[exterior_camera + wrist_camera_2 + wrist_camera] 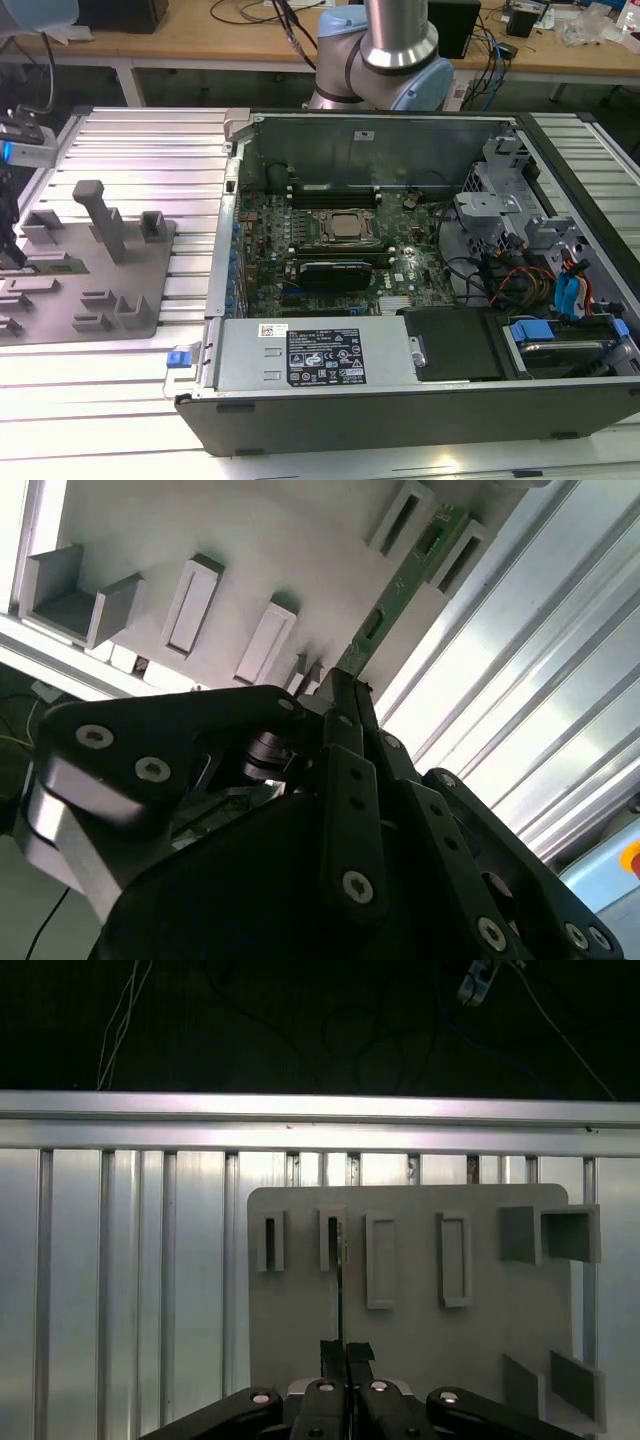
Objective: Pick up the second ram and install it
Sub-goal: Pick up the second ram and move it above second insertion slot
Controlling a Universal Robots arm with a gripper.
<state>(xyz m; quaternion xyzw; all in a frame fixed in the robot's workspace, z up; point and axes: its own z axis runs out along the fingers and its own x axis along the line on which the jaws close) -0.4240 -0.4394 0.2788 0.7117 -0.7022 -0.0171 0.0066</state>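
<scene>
Grey plastic forms the fixture plate (150,290) that lies on the ribbed aluminium table (140,140) at the exterior view's left, beside the open computer case (400,400). Inside the case lie the motherboard (270,220), the CPU socket (345,228) and a black expansion card (335,272) just in front of it. The arm (400,40) rises behind the case. At the far left edge the gripper (10,250) hangs over the plate, where the second ram (55,263) shows as a thin green strip.

In the second wrist view the gripper (345,685) points at the plate (250,540). Its two black fingers (340,770) meet at the near end of the second ram (400,585). The green stick runs away from the tips, and its far end sits between two raised grey holders. The jaws press on the board from both sides, clamped on it.

In the first wrist view the second ram (340,1290) appears edge-on as a thin dark line. It runs from a slotted holder on the plate (420,1330) to the gripper (342,1348). The fingertips (330,1350) stand close together with the board's edge caught between them. Aluminium ribs of the table (130,1260) run alongside the plate.
</scene>
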